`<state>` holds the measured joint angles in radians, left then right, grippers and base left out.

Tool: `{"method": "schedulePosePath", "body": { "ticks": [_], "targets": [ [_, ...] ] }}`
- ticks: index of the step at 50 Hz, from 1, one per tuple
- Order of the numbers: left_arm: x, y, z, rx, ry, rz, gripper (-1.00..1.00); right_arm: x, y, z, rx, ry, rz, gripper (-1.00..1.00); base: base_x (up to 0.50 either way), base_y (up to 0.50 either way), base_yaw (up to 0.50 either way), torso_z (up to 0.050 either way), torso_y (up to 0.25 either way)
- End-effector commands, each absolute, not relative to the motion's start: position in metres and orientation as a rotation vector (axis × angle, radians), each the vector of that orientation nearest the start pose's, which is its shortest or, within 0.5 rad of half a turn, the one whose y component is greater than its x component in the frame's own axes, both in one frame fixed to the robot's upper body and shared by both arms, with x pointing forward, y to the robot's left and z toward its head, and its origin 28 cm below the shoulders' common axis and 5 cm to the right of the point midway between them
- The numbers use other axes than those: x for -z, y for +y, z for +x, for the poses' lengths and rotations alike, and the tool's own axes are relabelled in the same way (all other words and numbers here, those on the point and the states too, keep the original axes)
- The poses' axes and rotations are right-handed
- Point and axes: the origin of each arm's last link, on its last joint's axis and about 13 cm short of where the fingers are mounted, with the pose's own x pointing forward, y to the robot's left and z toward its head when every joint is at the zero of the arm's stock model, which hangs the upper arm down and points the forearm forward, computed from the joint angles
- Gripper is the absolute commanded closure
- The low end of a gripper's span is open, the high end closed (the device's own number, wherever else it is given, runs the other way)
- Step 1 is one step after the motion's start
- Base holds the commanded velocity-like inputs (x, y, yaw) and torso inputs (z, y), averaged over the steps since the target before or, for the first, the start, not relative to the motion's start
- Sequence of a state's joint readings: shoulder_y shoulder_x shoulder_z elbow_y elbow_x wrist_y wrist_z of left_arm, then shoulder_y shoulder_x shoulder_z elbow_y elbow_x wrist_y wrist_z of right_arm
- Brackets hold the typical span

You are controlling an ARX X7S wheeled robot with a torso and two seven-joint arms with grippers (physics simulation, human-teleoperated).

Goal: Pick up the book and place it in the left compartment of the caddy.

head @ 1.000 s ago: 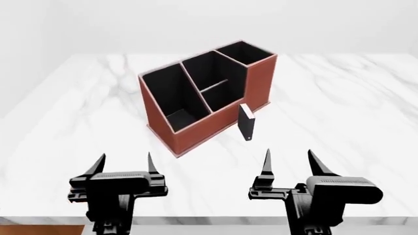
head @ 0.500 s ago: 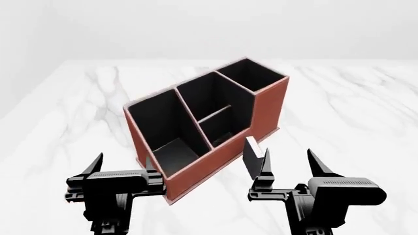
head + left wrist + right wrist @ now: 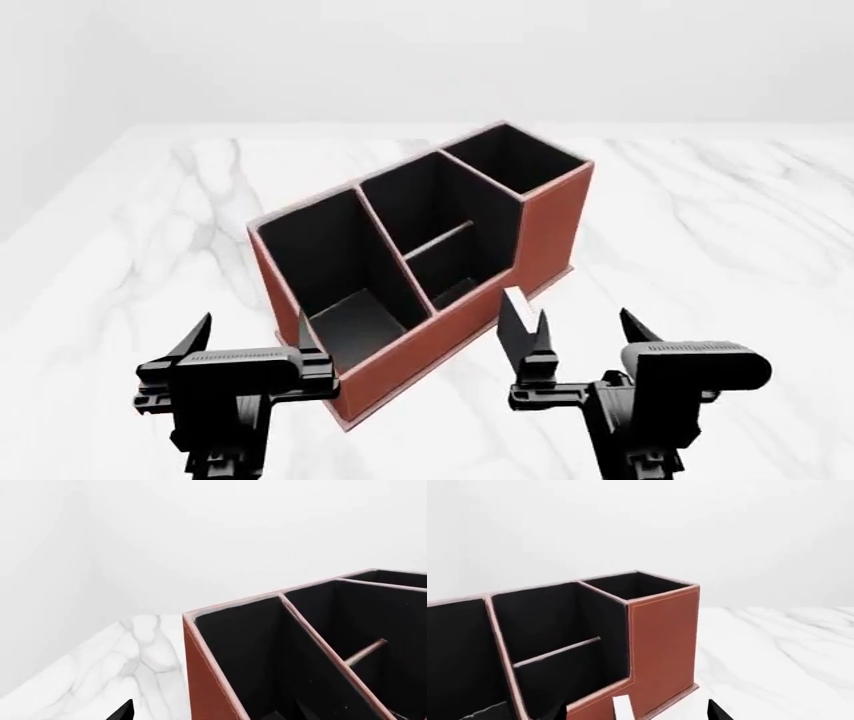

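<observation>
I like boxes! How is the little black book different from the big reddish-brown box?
The small black book is thin and closed; the reddish-brown leather-look caddy is far bigger, with open-topped bays. The book stands on edge on the marble table, against the caddy's front. Both show black.

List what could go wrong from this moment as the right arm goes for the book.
1. The book stands upright on edge close to the caddy; a finger of the open right gripper could tip it over.
2. With so little gap, the fingers may bump or shift the caddy.
3. The open left gripper sits right by the caddy's near corner, below the left compartment, and could obstruct delivery.
</observation>
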<state>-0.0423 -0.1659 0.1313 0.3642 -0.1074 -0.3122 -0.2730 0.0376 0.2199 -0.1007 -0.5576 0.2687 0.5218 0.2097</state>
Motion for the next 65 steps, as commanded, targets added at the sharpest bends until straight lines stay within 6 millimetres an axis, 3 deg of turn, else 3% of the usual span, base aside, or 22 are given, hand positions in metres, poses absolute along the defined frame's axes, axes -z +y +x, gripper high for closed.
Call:
{"method": "schedulePosePath", "body": {
  "ticks": [1, 5, 16, 42, 65],
  "targets": [
    [-0.076, 0.211, 0.215, -0.101, -0.074, 0.031, -1.00, -0.120, -0.115, 0.212, -0.140, 0.146, 0.030, -1.00, 0.00, 0.00, 0.00, 0.000, 0.000],
    [-0.076, 0.211, 0.216, -0.100, -0.072, 0.031, -1.00, -0.136, -0.119, 0.223, -0.188, 0.200, -0.002, -1.00, 0.00, 0.00, 0.00, 0.000, 0.000],
    [-0.075, 0.211, 0.216, -0.101, -0.069, 0.029, -1.00, -0.148, -0.120, 0.253, -0.194, 0.259, -0.014, -1.00, 0.00, 0.00, 0.00, 0.000, 0.000],
    [-0.074, 0.210, 0.217, -0.099, -0.066, 0.031, -1.00, -0.130, -0.125, 0.292, -0.138, 0.412, -0.048, -1.00, 0.00, 0.00, 0.00, 0.000, 0.000],
    [-0.074, 0.210, 0.217, -0.099, -0.065, 0.033, -1.00, -0.117, -0.122, 0.312, -0.128, 0.512, -0.110, -1.00, 0.00, 0.00, 0.00, 0.000, 0.000]
  ]
}}
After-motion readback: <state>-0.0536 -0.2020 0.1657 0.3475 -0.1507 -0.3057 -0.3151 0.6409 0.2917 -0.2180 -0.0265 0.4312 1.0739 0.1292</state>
